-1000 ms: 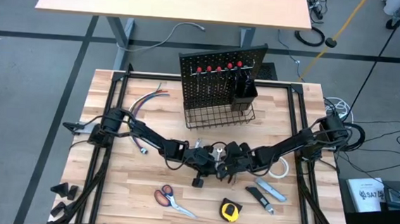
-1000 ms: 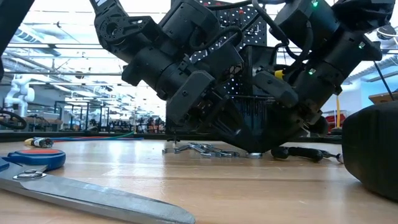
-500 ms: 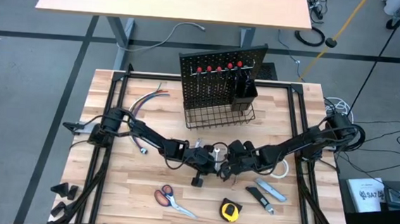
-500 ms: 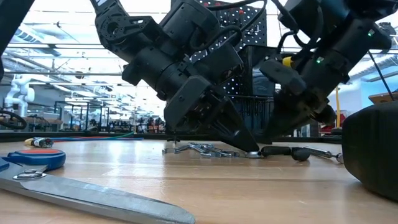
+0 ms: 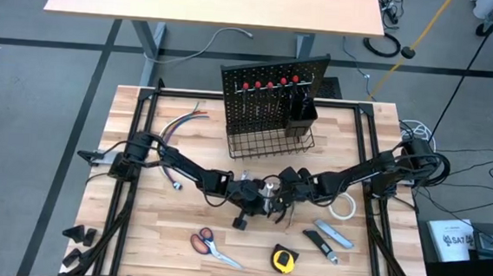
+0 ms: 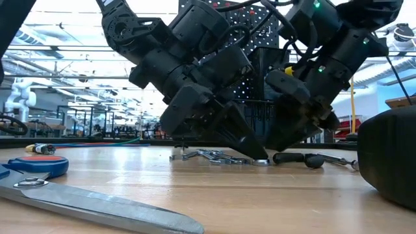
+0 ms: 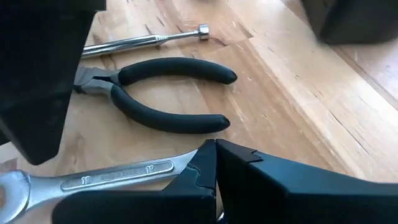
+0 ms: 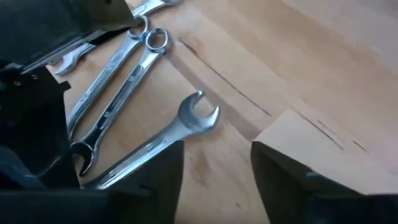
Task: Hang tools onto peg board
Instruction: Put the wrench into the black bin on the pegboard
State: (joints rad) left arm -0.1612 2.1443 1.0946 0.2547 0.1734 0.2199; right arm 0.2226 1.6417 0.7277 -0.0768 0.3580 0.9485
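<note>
Several silver wrenches (image 8: 118,81) lie on the wooden table in front of the peg board (image 5: 271,92). My left gripper (image 7: 215,146) is down among them, shut on nothing over the end of one wrench (image 7: 93,179). The low view shows its fingertips (image 6: 259,158) at table level. My right gripper (image 8: 217,180) hovers open just to the right, above another wrench's open end (image 8: 199,115), touching nothing. Black-handled pliers (image 7: 155,93) and a thin silver rod (image 7: 149,40) lie flat beyond the left fingers. My left gripper does not hold the wrench, whose shaft (image 7: 186,163) runs in under the shut fingertips. The fingers slant down from the table's left side and hide part of the shaft. The wrench lies flat on the table, its other end (image 7: 12,190) pointing away.
Orange-handled scissors (image 5: 213,247), a yellow tape measure (image 5: 283,260) and a grey-blue utility knife (image 5: 334,235) lie near the front edge, and a white tape roll (image 5: 342,208) lies mid-table by my right arm. The wire basket (image 5: 268,144) and black cup (image 5: 302,114) sit at the board. Coloured wires (image 5: 182,120) lie far left.
My right gripper has lifted off the wrenches, where its fingertips met the left gripper's, and drawn back a little toward the table's right. My left gripper has stayed at the table and rolled slightly about its own axis.
</note>
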